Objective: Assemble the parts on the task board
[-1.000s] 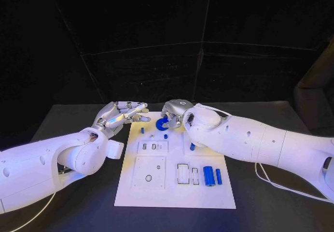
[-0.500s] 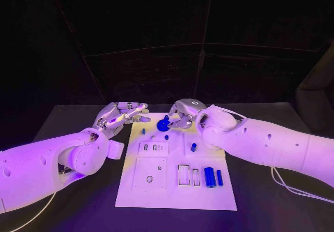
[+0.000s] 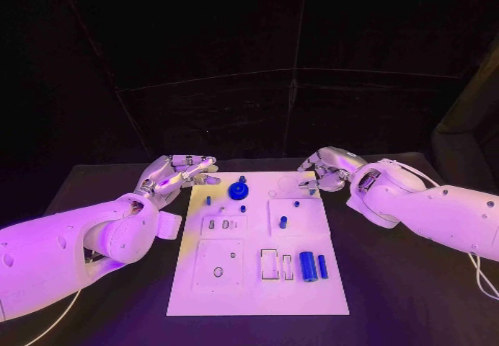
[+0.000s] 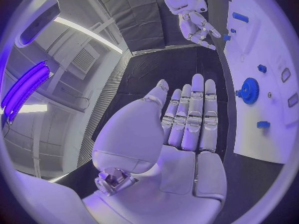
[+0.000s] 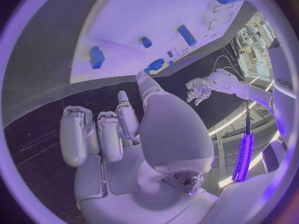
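Released, the blue gear [image 3: 238,190] sits on the board [image 3: 260,288] — right robot hand [image 3: 324,170] withdrawn, fingers curled and empty; left robot hand [image 3: 179,173], fingers apart, is nearer.

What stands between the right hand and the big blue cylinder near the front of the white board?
Nothing visible blocks it. The right hand hovers empty at the board's far right corner; the blue cylinder lies near the front, with only a raised white plate and the two blue pegs on it between.
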You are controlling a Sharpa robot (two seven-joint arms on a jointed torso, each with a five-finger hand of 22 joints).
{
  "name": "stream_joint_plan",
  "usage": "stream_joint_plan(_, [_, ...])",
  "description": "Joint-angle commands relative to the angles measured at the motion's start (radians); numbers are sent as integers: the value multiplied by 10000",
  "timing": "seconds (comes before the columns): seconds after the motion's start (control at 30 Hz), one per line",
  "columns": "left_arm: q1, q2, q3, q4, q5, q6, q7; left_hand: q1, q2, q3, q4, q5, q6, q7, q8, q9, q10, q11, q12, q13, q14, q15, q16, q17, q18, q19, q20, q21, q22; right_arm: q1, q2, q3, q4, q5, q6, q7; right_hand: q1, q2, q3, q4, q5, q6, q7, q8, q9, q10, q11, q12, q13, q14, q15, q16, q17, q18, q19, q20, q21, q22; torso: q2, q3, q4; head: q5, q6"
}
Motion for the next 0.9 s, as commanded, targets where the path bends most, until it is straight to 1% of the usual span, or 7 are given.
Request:
stream_joint_plan(0.03, [17,53,7,-93,-2,137,69,24,34,27,-13,38,77,-4,-42,-3,55,3,-36,-9,51,-11,-35,9,149,61,-4,-49,-9,20,-133,1,-256,875,24,810,88,-29,-20,-57,-14,-15,34,-50,-17,33,-10,35,177,862,6,33,1919,-27,-54,9,-24,656,-1,-17,17,-70,21])
stream_joint_plan(0.1, [15,77,6,-144,-2,149,69,24,34,27,-13,38,77,-4,-42,-3,55,3,-36,-9,51,-11,-35,9,149,61,-4,-49,-9,18,-184,0,-423,1092,6,922,92,-33,-33,-59,-5,-38,39,-60,-21,28,-6,28,170,861,7,31,1914,-26,-58,11,-27,651,4,13,13,-55,17])
stream_joint_plan(0.23, [13,116,1,-231,-2,161,69,24,28,38,-22,38,85,-8,-43,-3,66,0,-39,-9,55,-14,-40,15,150,65,-5,-51,-12,13,-180,-2,-666,1343,32,1113,100,-32,-46,-64,22,-59,44,-67,-24,30,-2,30,173,859,11,27,1907,-26,-57,12,-26,652,12,32,12,-55,-26])
stream_joint_plan(0.37, [11,154,-7,-298,-2,179,68,24,28,38,-22,38,85,-8,-43,-3,66,0,-39,-9,55,-14,-40,15,150,65,-5,-51,-12,6,-157,-4,-842,1500,116,1276,113,-29,-52,-71,43,-68,45,-69,-25,28,0,29,173,858,13,26,1903,-25,-60,14,-29,648,5,-22,31,-114,-64])
stream_joint_plan(0.47, [10,173,-12,-334,-2,198,61,24,28,38,-22,38,85,-8,-43,-3,66,0,-39,-9,55,-14,-40,15,150,65,-5,-51,-12,-27,-173,-5,-936,1559,179,1368,142,-6,-58,-86,97,-66,46,-60,-21,35,1,39,186,859,16,26,1906,-24,-62,17,-31,644,-1,-32,27,-104,-82])
stream_joint_plan(0.67, [9,226,-16,-412,-2,245,33,22,26,41,-25,38,87,-9,-44,-3,68,-1,-41,-9,55,-14,-43,17,150,66,-6,-52,-13,-145,-176,-6,-1105,1695,269,1431,145,3,-69,-87,133,-52,44,-49,-16,37,1,43,191,859,17,26,1907,-24,-64,18,-33,641,4,-16,9,-61,-94])
stream_joint_plan(0.9, [8,259,-19,-467,-2,256,37,19,23,46,-28,38,89,-9,-46,-3,72,-1,-44,-9,56,-14,-46,20,150,67,-6,-54,-15,-270,-153,-7,-1217,1852,516,1504,163,47,-91,-98,262,-29,40,-31,-9,44,-1,55,208,856,16,20,1893,-22,-69,21,-37,634,0,-25,43,-61,-117])
